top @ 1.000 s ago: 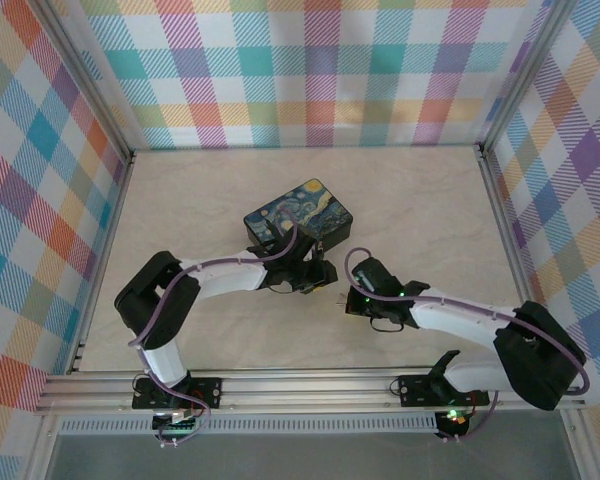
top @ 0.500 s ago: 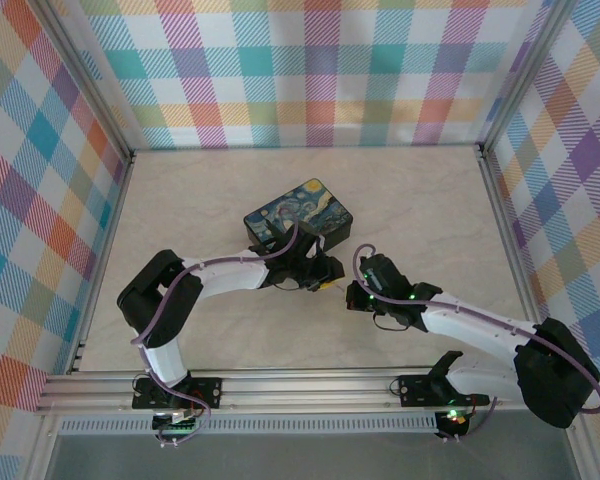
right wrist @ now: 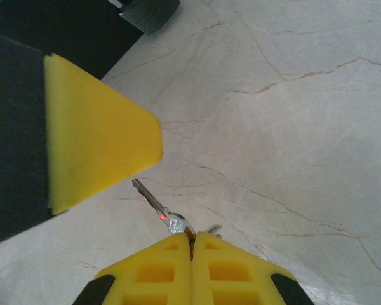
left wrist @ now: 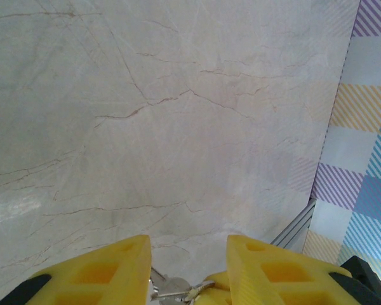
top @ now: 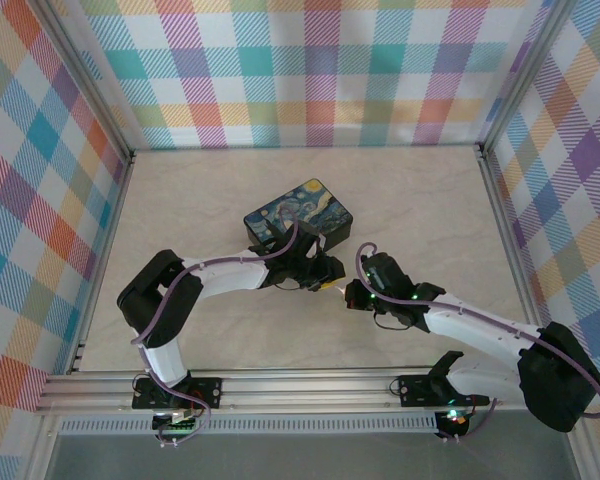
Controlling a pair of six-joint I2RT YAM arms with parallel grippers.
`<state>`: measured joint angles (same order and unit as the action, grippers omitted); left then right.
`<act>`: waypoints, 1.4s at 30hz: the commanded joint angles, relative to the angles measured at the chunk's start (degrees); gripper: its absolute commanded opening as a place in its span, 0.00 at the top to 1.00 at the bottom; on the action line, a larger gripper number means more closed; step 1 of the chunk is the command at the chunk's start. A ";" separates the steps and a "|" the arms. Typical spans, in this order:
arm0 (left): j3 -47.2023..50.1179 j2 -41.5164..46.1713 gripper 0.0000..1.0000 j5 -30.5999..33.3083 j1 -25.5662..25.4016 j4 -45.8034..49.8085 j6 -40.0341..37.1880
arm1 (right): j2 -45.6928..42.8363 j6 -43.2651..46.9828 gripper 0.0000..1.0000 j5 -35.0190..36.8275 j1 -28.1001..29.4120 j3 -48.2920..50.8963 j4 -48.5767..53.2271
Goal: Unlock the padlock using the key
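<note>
Above the counter (top: 430,200), just near of the painted box (top: 298,217), the two tools met for key insertion.
The right tool (right wrist: 192,244) was clenched on the key (right wrist: 151,199) by its head, with the blade aimed toward the left tool (left wrist: 188,244). Holding the blade level and square to the keyway looked wise. The left wrist view added pale metal (left wrist: 168,289) low between half-parted fingers. Whether they gripped the padlock could not be told.
</note>
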<state>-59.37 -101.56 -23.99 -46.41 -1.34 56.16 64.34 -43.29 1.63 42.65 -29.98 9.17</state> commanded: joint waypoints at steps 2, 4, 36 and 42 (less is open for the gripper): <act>1.08 1.77 0.64 -0.72 0.05 -1.29 0.40 | 0.70 -1.53 1.00 -1.97 -0.55 -1.33 -2.90; 1.50 2.34 0.64 -0.63 0.21 -1.24 0.44 | 0.94 -1.79 1.00 -2.19 -0.78 -1.69 -3.02; 5.79 6.90 0.75 -2.30 2.38 -5.85 1.58 | 2.29 -6.79 0.99 -10.99 -6.17 0.61 -10.33; 5.94 7.05 0.79 -2.29 2.48 -6.02 1.58 | 2.12 -7.60 0.99 -11.82 -6.59 1.01 -11.19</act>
<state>-54.13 -96.47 -25.52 -44.42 -6.22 57.47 66.19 -49.76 -8.88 36.34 -29.69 -0.01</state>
